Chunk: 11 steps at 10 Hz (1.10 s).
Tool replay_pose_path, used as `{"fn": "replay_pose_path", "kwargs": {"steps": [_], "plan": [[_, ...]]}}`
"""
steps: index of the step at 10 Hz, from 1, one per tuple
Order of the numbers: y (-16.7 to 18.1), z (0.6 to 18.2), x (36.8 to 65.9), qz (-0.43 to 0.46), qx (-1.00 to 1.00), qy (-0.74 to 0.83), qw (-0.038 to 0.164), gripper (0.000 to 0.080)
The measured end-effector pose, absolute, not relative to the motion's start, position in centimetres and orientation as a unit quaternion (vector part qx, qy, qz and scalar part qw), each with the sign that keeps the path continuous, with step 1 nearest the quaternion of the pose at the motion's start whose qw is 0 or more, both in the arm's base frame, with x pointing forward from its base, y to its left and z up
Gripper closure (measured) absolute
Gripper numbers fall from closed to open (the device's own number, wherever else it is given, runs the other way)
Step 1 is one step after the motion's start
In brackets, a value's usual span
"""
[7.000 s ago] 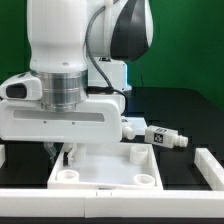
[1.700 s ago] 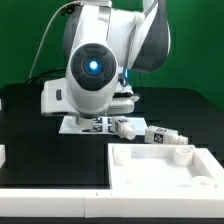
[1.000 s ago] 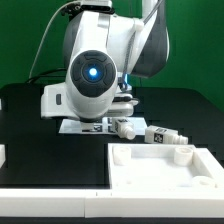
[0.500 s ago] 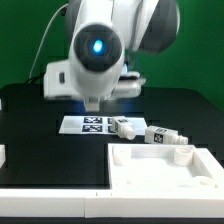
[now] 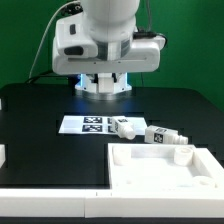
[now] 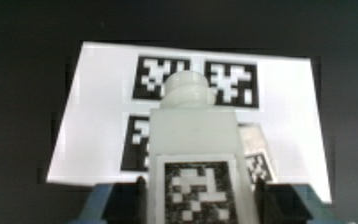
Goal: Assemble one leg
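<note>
In the wrist view my gripper (image 6: 197, 198) is shut on a white leg (image 6: 194, 135). Its black-and-white tag sits between the dark fingers (image 6: 126, 205) and its round end points away from the hand. The marker board (image 6: 105, 100) lies beneath it. In the exterior view the arm's hand (image 5: 105, 45) is raised high above the table; its fingers and the held leg are not clear there. Two more legs (image 5: 125, 128) (image 5: 166, 138) lie on the table, one on the marker board (image 5: 78, 124) and one beside it.
The large white square panel with round corner sockets (image 5: 160, 172) lies at the front, toward the exterior view's right. A white part (image 5: 2, 155) shows at the left edge. The robot's base (image 5: 105, 85) stands at the back.
The arm has risen and turned, from low over the marker board to high above the table. Seven seconds ago the hand was down at the panel.
</note>
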<state>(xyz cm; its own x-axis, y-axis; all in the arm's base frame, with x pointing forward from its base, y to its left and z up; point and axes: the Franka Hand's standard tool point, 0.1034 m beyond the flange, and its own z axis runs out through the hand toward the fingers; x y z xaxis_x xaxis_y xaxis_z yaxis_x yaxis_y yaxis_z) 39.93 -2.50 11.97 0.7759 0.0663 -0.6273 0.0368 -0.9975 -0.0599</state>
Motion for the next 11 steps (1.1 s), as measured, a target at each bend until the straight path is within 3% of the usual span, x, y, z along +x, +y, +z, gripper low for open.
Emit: {"fn": "replay_pose_path", "kwargs": {"steps": [1, 3, 5, 7, 10, 11], "plan": [[-2.1, 12.1, 40.1, 0.319, -0.947, -0.021, 0.026, 0.0515], [2.4, 15.5, 46.3, 0.211, -0.976, -0.001, 0.051, 0.0515], [3.3, 16.0, 49.0, 0.143, -0.989, -0.001, 0.043, 0.0515], [3.9, 16.1, 47.6, 0.087, -0.995, -0.003, 0.042, 0.0515], [3.6, 15.8, 48.3, -0.010, -0.999, -0.001, 0.036, 0.0515], [3.2, 15.9, 49.8, -0.054, -0.998, -0.014, 0.032, 0.0515]]}}
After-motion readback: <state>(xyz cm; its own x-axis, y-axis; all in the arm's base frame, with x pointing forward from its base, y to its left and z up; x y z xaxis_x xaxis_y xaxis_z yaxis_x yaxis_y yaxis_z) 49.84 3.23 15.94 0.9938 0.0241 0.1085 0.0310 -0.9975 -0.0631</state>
